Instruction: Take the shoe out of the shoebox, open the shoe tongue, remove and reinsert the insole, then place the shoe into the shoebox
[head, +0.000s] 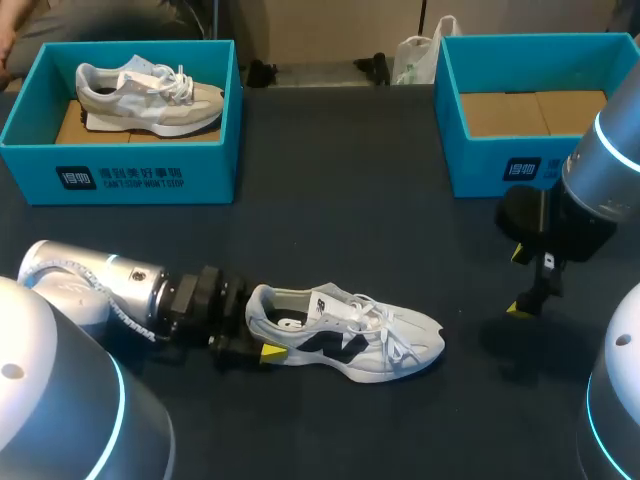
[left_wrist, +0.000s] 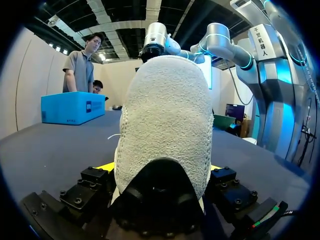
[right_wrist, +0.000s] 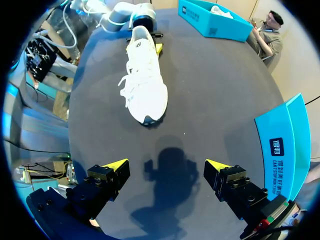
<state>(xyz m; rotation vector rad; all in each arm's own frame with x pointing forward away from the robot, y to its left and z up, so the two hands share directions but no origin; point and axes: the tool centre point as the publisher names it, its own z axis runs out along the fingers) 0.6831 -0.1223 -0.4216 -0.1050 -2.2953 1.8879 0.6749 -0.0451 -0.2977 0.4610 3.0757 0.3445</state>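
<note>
The shoe (head: 345, 340) stood upright on its sole near the front edge of the bench (head: 330, 230), about midway along it, with its toe pointing toward the right edge. It was white to pale grey, with a dark mark on its side, loose white laces and a small dark patch at the toe tip. In the left wrist view its heel showed a fuzzy off-white panel over a black tab. The left gripper (head: 262, 330) was clamped on that heel, one yellow tip pressed against each side. The right gripper (right_wrist: 167, 172) hung over bare bench near the right edge with its fingers spread wide and nothing between them. A blue shoebox (head: 120, 175) at the far left corner held a second shoe (head: 150, 90). Another blue shoebox (head: 480, 160) sat at the far right corner.
</note>
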